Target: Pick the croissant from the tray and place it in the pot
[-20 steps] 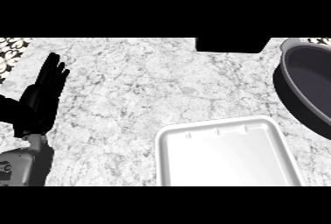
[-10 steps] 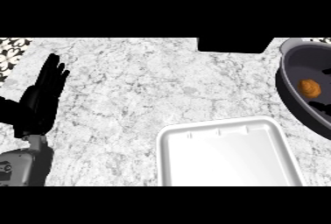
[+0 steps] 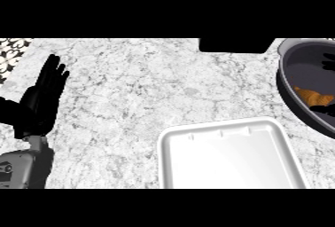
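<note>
Compared with the frame half a second earlier, the croissant [image 3: 315, 95] shows more fully inside the pot [image 3: 296, 66]; one second ago the pot interior showed no croissant at all. The croissant now lies on the dark floor of the pot, toward the pot's near side at the right edge of the head view. The right hand [image 3: 329, 62] appears only as dark finger shapes at the right edge, above the croissant and over the pot interior, with a further dark shape just below the croissant; whether these fingers are spread or curled cannot be told, and contact with the croissant cannot be confirmed. The white tray [image 3: 229, 157] sits on the marble desk [image 3: 150, 88] near the lower centre, just left of the pot; its position matches the earlier frames. The left hand [image 3: 40, 99] rests at the left edge of the view, unchanged from the earlier frames, with its fingers [image 3: 53, 73] straight and close together, pointing up, holding nothing. A black block [image 3: 235, 44] lies at the desk's far edge.
</note>
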Controlling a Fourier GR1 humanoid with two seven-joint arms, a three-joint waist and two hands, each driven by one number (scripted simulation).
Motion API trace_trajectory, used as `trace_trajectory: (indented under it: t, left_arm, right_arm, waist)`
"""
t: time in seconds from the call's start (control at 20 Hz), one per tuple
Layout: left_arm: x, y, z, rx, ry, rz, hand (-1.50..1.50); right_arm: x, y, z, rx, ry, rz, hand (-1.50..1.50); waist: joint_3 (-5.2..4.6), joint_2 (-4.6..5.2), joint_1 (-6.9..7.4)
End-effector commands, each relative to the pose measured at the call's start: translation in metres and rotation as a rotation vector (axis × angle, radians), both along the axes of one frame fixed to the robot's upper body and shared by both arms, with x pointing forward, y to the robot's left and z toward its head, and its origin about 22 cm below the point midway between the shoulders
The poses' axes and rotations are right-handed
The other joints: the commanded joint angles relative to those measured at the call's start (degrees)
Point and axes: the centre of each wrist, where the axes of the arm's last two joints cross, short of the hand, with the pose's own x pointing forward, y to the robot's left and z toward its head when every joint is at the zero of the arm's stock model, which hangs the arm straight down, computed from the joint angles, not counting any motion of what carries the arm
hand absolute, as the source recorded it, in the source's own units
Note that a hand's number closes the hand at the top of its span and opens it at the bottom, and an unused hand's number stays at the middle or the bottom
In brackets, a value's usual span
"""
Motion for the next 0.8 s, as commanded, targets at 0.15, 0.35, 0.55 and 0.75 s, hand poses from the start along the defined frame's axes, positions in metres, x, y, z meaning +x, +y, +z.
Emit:
trace_trajectory:
  t: [0.15, 0.35, 0.55, 0.75]
  left_arm:
    - [-0.011, -0.007, -0.004, 0.000, 0.004, 0.008, 0.00]
    - [0.000, -0.004, -0.005, 0.008, 0.003, 0.010, 0.00]
    - [-0.002, -0.015, -0.001, -0.004, -0.012, -0.011, 0.00]
    - [-0.002, -0.007, -0.002, -0.011, 0.006, -0.003, 0.00]
  right_arm:
    - [-0.027, -0.047, 0.020, 0.290, -0.048, -0.002, -1.50]
    - [-0.032, -0.059, 0.036, 0.323, -0.041, -0.026, -1.50]
    - [-0.051, -0.079, 0.045, 0.350, -0.037, -0.045, -1.50]
    - [-0.069, -0.098, 0.059, 0.355, -0.019, -0.031, -1.50]
  waist:
    - [0.06, -0.12, -0.32]
    - [0.09, 0.31, -0.09]
    - [0.27, 0.56, 0.30]
    - [0.31, 0.52, 0.09]
